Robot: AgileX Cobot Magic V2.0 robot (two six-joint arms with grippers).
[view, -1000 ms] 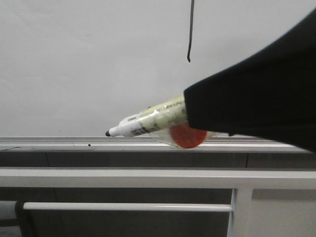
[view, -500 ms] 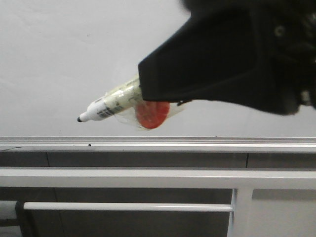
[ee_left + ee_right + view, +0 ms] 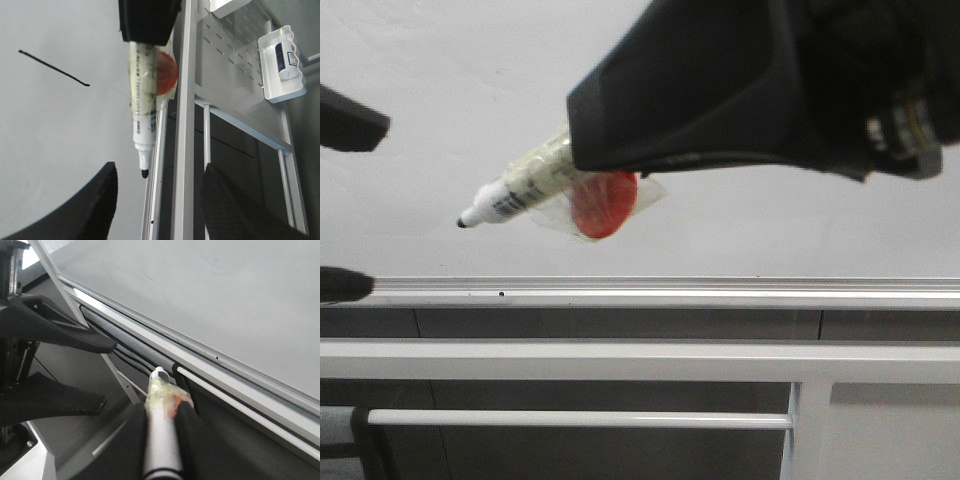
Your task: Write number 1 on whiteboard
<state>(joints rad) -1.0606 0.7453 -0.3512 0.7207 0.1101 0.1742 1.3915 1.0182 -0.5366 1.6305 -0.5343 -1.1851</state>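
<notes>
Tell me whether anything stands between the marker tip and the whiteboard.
Nothing visible does. The right end effector holds the white marker pen; its black tip points over bare, pale grey-white whiteboard, above the silver rail. Whether it touches cannot be told.

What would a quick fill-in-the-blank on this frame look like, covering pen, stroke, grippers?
1. The marker pen is clamped in the ___ gripper.
2. The number 1 on the whiteboard is a thin ___ stroke.
3. The left gripper is ___ and holds nothing.

Missing words: right; black; open.
</notes>
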